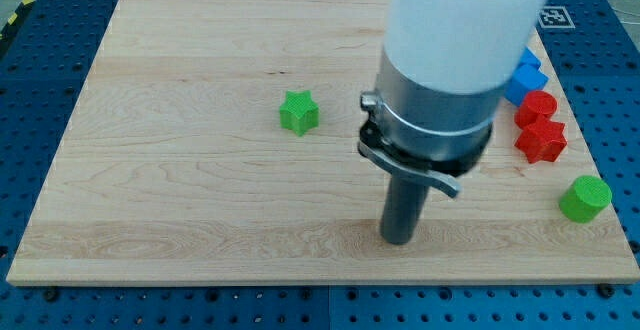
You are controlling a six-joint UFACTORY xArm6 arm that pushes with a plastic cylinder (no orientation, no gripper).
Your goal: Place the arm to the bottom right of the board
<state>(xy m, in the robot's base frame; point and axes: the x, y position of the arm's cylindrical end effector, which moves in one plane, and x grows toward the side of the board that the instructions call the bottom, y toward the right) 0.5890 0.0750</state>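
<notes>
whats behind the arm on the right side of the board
A blue block shows partly behind the arm, at the view's right; its shape is mostly covered. Two red blocks sit just below it in plain view. Anything else behind is hidden.

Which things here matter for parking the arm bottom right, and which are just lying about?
In the job:
my tip
wooden board

Lying about:
green star block
green cylinder block
red star block
red block
blue blocks
</notes>
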